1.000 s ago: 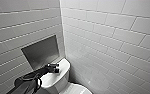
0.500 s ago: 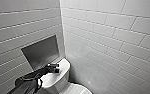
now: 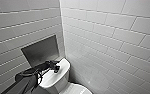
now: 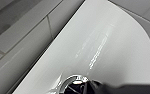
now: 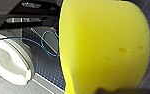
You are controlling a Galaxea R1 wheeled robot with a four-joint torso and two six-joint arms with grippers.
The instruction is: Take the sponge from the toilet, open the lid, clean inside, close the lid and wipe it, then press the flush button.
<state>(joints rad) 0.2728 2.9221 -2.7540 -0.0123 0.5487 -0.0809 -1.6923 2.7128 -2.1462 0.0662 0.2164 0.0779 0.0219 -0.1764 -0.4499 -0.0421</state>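
The sponge (image 5: 103,47), bright yellow with a few small pits in its face, is gripped by the right gripper (image 5: 116,91), of which a dark sliver shows at the sponge's lower edge. The sponge is clear of any surface and hides most of what lies beyond it. Past it are a dark blue small-tiled floor (image 5: 48,70), a thin blue cable (image 5: 49,45) looping over that floor, and the white oval front of the toilet (image 5: 13,62). The left gripper (image 3: 55,67) hangs low over the middle of the white tank top (image 4: 103,45). Whether its jaws are open or closed cannot be told; it reads as one dark mass. Directly beneath it lies the flush button (image 4: 76,83), dark with a bright metal ring, partly covered by the gripper's dark tip, so contact cannot be judged. Behind the tank a grey recessed panel (image 3: 41,51) sits in the white tiled wall (image 3: 111,37). The bowl end of the toilet is cut off by the head view's lower edge.
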